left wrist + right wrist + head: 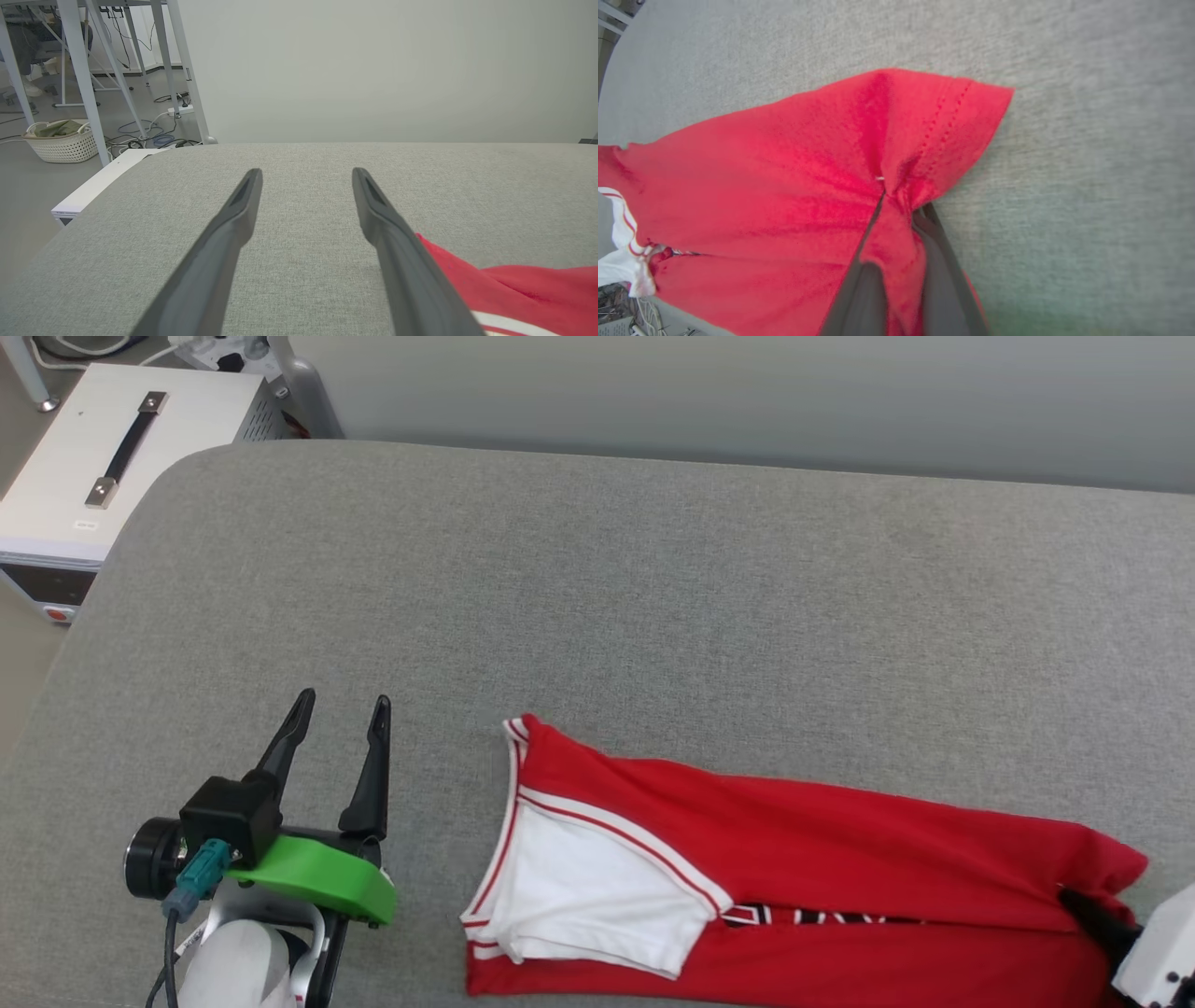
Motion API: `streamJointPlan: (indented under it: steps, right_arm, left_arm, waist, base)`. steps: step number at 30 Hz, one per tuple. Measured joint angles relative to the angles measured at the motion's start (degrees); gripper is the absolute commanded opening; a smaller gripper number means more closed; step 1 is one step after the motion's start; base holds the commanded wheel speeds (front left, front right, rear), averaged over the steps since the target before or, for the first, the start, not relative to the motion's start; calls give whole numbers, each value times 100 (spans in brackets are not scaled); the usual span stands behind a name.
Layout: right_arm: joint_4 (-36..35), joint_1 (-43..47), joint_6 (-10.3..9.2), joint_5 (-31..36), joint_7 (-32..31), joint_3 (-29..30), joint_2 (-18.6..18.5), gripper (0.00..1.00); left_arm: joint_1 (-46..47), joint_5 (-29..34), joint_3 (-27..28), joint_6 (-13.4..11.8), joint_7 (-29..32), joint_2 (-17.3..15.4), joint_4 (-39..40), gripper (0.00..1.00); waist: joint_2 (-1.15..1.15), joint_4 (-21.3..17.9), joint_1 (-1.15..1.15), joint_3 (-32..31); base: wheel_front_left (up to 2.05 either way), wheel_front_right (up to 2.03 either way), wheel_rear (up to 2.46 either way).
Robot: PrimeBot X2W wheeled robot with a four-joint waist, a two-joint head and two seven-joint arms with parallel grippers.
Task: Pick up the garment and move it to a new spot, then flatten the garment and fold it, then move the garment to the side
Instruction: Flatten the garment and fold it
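Step in hand, as judged: the pick-up grasp. The right gripper [901, 200] is pressed together, pinching a bunched hem fold of the red jersey T-shirt with white sleeves [784, 177], which lies stretched away from the jaws on the grey fabric-covered surface [653, 569]. The left gripper [344, 700], spread wide, holds nothing. Next: lift without slipping.

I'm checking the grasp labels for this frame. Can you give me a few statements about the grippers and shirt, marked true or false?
1. The right gripper is shut on a pinch of the garment's red fabric. True.
2. The left gripper also grips it. False: the left gripper is open, apart from it, over the grey surface.
3. The garment lies fully spread out. False: it is folded into a long strip.
4. A white box with a black handle stands off the surface's far left corner. True.
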State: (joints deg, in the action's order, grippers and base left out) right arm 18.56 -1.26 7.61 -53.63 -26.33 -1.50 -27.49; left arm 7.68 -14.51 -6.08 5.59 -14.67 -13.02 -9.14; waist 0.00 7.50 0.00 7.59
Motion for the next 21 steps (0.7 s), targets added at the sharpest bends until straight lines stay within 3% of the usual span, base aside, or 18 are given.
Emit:
streamJointPlan:
  steps: [5, 10, 21]
  right_arm:
    - [263, -2, -1, 226, 377, 305, -325, 0]
    - [255, 5, -2, 255, 390, 382, -402, 0]
    - [-858, 513, -8, 202, 237, 397, -181, 0]
  left_arm:
    - [-6, 67, 43, 32, 1, 43, -45, 100]
    - [-27, 101, 92, 78, 1, 92, -66, 100]
    - [-237, 126, 124, 123, 0, 225, -151, 100]
  waist:
    - [0, -18, 0, -67]
    - [0, -21, 0, -136]
    - [0, -17, 0, -492]
  base:
    - [0, 0, 0]
    - [0, 0, 0]
    - [0, 0, 0]
